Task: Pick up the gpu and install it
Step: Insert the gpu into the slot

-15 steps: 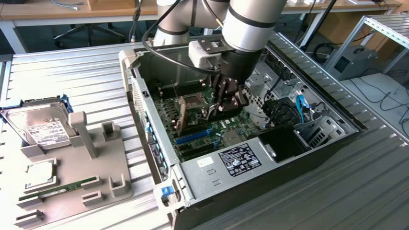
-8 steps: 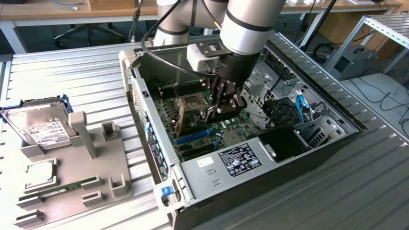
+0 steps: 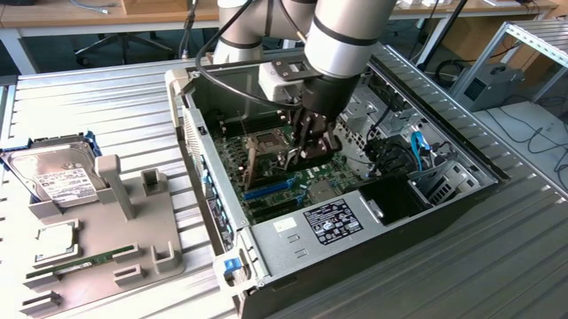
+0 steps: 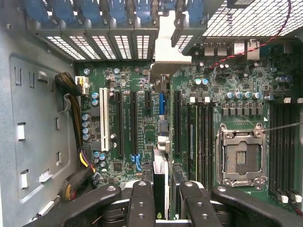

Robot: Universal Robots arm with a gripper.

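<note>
My gripper (image 3: 310, 147) is lowered inside the open computer case (image 3: 209, 133), above the motherboard (image 3: 284, 186). In the wrist view my gripper (image 4: 164, 191) is shut on the gpu (image 4: 161, 163), which shows edge-on as a thin dark card between the two black fingers (image 4: 141, 198). Its silver end bracket (image 4: 165, 45) reaches to the row of rear slot covers (image 4: 109, 45). The card hangs over the expansion slots, roughly in line with the blue slot (image 4: 161, 104). Whether its edge touches a slot is hidden.
A CPU socket (image 4: 241, 158) and memory slots (image 4: 199, 137) lie beside the card; cables (image 4: 78, 151) run along the case wall. The power supply (image 3: 330, 222) fills the case's near end. Outside, a grey fixture (image 3: 133, 239) holds a hard drive (image 3: 58, 176) and memory stick (image 3: 84, 260).
</note>
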